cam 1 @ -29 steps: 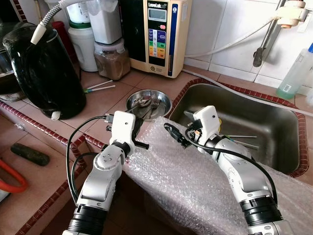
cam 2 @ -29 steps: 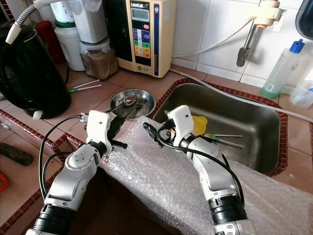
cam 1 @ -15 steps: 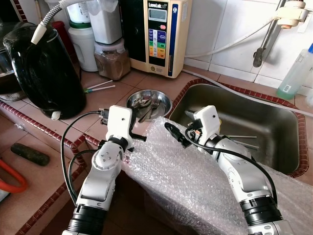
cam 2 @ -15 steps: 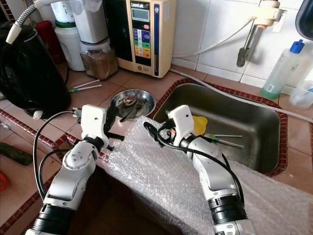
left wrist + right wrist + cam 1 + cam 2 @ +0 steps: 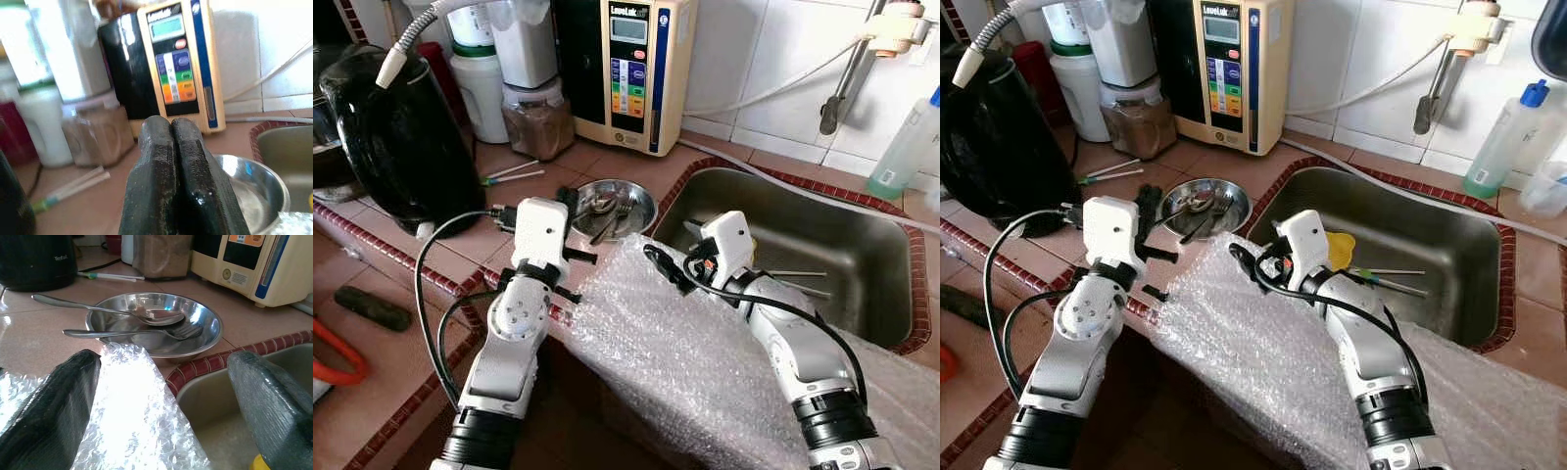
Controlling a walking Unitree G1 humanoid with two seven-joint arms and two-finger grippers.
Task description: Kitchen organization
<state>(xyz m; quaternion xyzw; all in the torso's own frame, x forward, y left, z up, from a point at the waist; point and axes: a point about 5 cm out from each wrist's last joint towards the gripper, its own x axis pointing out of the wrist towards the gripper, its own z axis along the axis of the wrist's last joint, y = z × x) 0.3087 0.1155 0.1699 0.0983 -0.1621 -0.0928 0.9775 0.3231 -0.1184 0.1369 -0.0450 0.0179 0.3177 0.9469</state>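
Two end effectors by the bubble wrap at the sink edge.

The left end effector (image 5: 178, 161) has its two black fingers pressed together with nothing between them; it sits up over the tiled counter (image 5: 499, 245), just beside the steel bowl (image 5: 641, 201). The right end effector (image 5: 161, 396) is spread wide over the far end of the bubble wrap (image 5: 705, 362), which lies across the counter edge and the sink (image 5: 862, 245) rim. Its wrist view shows a spoon (image 5: 146, 316) and a fork (image 5: 166, 332) in the bowl. Both silver arms reach forward with bent elbows. The head views show a black kettle (image 5: 401, 137) and a cream water machine (image 5: 626, 69) behind.
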